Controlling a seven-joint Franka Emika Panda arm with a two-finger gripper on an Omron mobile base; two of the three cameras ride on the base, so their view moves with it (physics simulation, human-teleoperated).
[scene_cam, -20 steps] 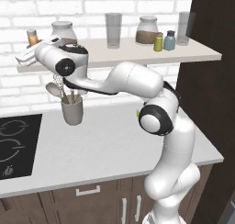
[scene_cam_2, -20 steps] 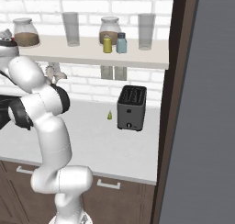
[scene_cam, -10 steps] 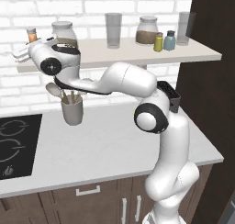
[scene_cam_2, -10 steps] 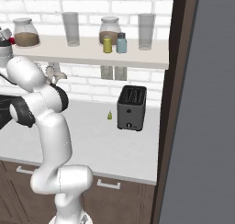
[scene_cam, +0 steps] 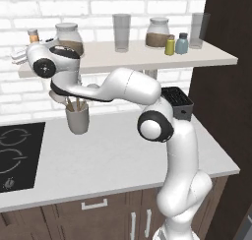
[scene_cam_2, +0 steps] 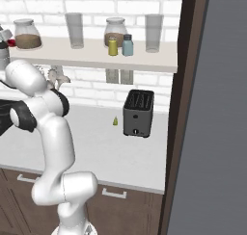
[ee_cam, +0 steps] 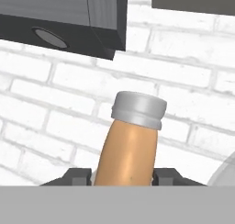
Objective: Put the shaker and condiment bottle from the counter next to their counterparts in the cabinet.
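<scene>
Orange condiment bottle stands upright, cap topmost.

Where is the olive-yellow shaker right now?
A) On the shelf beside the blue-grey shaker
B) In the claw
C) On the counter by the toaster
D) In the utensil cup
A: the olive-yellow shaker stands on the shelf right next to the blue-grey shaker.

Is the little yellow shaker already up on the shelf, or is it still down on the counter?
On the shelf. The yellow shaker stands upright on it beside the blue-grey shaker, in front of a glass jar.
</scene>
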